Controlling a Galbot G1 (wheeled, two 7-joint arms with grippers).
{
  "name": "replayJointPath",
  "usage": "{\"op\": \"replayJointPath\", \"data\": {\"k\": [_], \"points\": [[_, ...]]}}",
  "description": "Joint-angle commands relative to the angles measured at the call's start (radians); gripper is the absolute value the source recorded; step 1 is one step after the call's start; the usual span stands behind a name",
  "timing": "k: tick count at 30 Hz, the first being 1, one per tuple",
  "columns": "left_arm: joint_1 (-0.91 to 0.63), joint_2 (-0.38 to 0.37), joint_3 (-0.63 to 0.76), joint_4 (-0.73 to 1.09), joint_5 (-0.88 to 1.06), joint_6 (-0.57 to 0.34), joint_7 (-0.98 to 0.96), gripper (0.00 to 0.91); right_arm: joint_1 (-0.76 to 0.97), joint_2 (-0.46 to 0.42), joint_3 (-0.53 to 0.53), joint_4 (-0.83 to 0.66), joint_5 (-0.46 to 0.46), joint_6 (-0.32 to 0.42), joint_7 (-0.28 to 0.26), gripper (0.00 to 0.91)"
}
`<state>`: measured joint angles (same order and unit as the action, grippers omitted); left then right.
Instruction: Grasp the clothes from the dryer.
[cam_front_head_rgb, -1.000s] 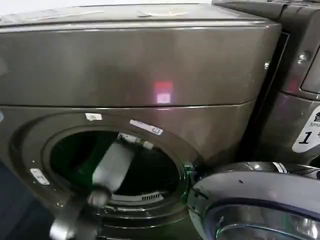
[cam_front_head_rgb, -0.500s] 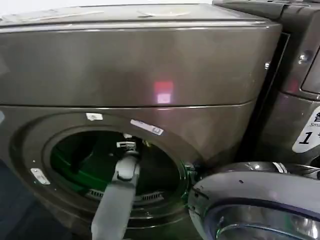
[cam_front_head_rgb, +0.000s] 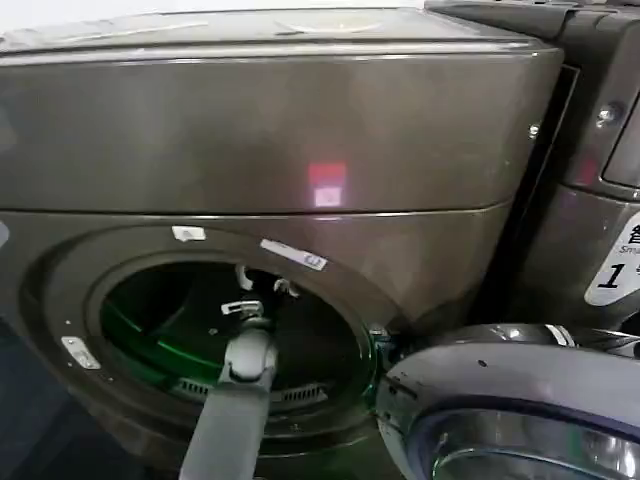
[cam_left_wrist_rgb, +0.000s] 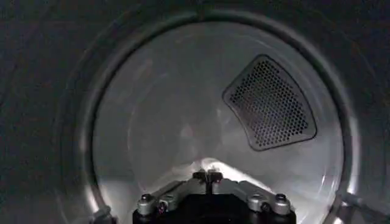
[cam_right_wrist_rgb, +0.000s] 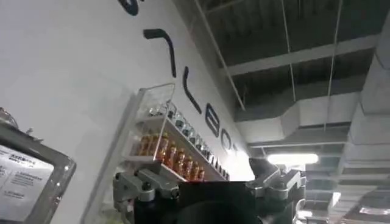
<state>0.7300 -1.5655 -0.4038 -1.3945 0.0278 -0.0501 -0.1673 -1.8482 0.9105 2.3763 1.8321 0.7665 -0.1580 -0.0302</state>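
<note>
The dryer (cam_front_head_rgb: 300, 130) is a large dark grey-bronze front-loader with a small red light on its panel. Its round porthole (cam_front_head_rgb: 235, 330) stands open, and its door (cam_front_head_rgb: 510, 400) is swung out at the lower right. My left arm (cam_front_head_rgb: 232, 410) reaches up through the porthole into the drum. In the left wrist view my left gripper (cam_left_wrist_rgb: 207, 176) is shut, fingertips touching, with nothing between them. It faces the drum's bare back wall (cam_left_wrist_rgb: 170, 122). The clothes are out of view. My right gripper (cam_right_wrist_rgb: 204, 176) is open and points up at a wall and ceiling, away from the dryer.
A perforated vent (cam_left_wrist_rgb: 271, 103) sits on the drum's back wall. A second machine (cam_front_head_rgb: 600, 200) with a white label stands close on the right. The open door takes up the lower right in front of it. A shelf of bottles (cam_right_wrist_rgb: 170, 152) hangs on the room's wall.
My left arm has swung from the left side of the porthole to its middle and pulled part of the way back out of the drum. The dryer and its door have not moved.
</note>
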Motion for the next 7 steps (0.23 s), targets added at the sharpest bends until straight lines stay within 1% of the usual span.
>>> {"op": "replayJointPath", "data": {"k": [1,7], "points": [[0.008,-0.001,0.0,-0.015,0.004,0.002,-0.009,0.0,-0.003,0.001,0.008,-0.003,-0.003,-0.01,0.001,0.907],[0.007,0.006,-0.001,-0.017,0.002,0.003,-0.004,0.0,-0.003,0.003,0.007,0.0,-0.002,-0.011,0.0,0.907]]}}
